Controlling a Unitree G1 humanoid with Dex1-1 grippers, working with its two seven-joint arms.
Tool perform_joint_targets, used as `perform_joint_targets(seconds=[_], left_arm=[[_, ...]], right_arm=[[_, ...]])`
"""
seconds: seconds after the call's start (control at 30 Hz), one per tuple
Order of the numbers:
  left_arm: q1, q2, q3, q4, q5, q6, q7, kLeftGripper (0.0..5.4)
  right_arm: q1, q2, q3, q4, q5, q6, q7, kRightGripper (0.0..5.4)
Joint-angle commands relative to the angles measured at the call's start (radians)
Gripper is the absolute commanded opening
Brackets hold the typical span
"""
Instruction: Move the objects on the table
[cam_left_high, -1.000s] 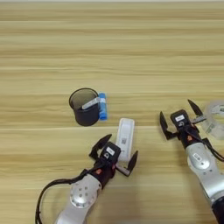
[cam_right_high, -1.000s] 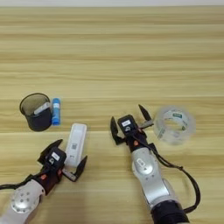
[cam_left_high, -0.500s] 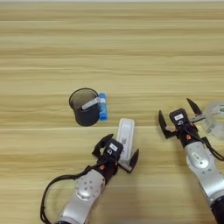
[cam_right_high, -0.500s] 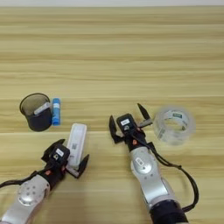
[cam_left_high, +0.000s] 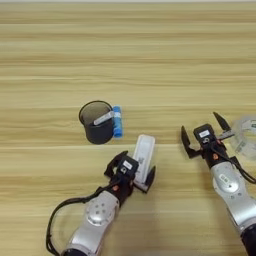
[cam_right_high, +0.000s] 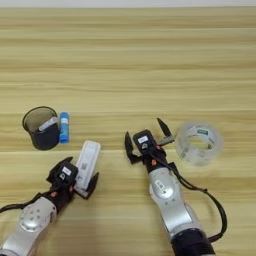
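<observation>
The left gripper (cam_left_high: 131, 171) sits at the near end of the flat white test cassette (cam_left_high: 142, 155), its two black fingers spread wide with the cassette's lower end lying between them, not yet pinched as far as can be seen. The cassette lies flat on the wooden table (cam_left_high: 128, 60), tilted slightly, just near of the black mesh cup (cam_left_high: 96, 121) with its whitish stick (cam_left_high: 103, 118); the short blue tube (cam_left_high: 117, 121) lies touching the cup's right side. The cassette looks light, rigid plastic with smooth faces (likely slippery), so a hold across its narrow width on the long edges, close to the end already framed by the fingers, seems best; being so thin, it may skid along the table rather than lift. The cup looks light and easily tipped, and the tube would probably roll if nudged. The right gripper (cam_right_high: 146, 139) hovers well apart, fingers splayed open and holding nothing, just beside a clear tape roll (cam_right_high: 199, 143)
</observation>
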Motion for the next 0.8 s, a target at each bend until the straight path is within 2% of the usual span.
perform_joint_targets(seconds=[0.03,0.6,0.8], left_arm=[[0.016,0.01,0.008,0.033,0.012,0.027,0.014,4.53],[0.014,0.009,0.012,0.037,0.01,0.012,0.02,3.15],[0.013,0.008,0.013,0.039,0.01,0.01,0.02,2.85]], right_arm=[[0.003,-0.001,0.0,-0.007,0.0,0.01,0.001,5.4],[0.003,-0.002,-0.002,-0.003,0.004,0.011,0.003,5.4],[0.0,0.041,-0.057,0.026,0.151,0.052,0.084,5.4]])
